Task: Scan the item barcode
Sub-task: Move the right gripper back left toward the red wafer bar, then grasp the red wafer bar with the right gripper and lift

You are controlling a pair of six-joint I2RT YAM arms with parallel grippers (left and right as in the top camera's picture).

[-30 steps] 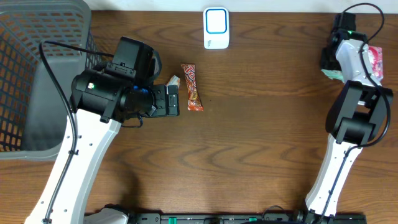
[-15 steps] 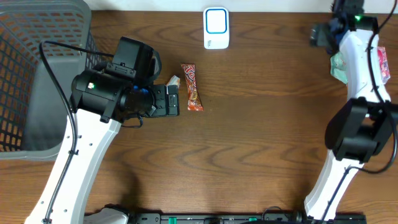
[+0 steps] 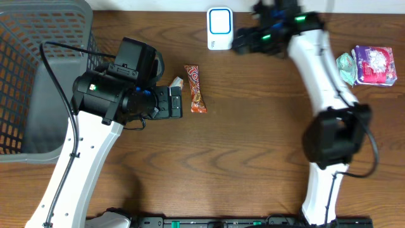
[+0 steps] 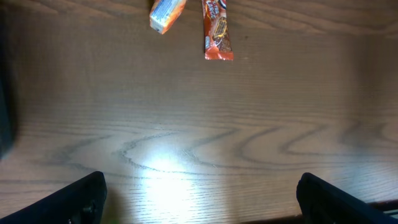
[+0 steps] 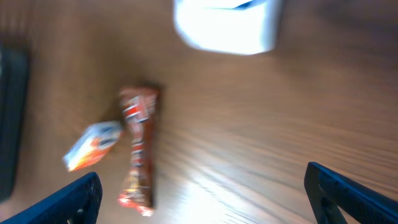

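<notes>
The white scanner with a blue face (image 3: pixel 219 28) stands at the table's back edge and shows blurred at the top of the right wrist view (image 5: pixel 227 25). A red-orange candy bar (image 3: pixel 195 88) (image 4: pixel 217 31) (image 5: pixel 138 152) lies flat on the wood. A small white-orange packet (image 3: pixel 176 82) (image 4: pixel 168 14) (image 5: pixel 93 144) lies just left of it. My left gripper (image 3: pixel 179 102) (image 4: pixel 199 199) is open and empty, high above the table. My right gripper (image 3: pixel 243 43) (image 5: pixel 211 199) is open and empty, hovering just right of the scanner.
A grey mesh basket (image 3: pixel 38 76) fills the far left. A purple package (image 3: pixel 373 63) and a green packet (image 3: pixel 346 66) lie at the far right edge. The left arm's dark body (image 5: pixel 12 124) shows at the left of the right wrist view.
My right arm has swung from the packages at the far right across to the scanner, and its jaws now stand open. The left arm, candy bar and small packet have not moved.
</notes>
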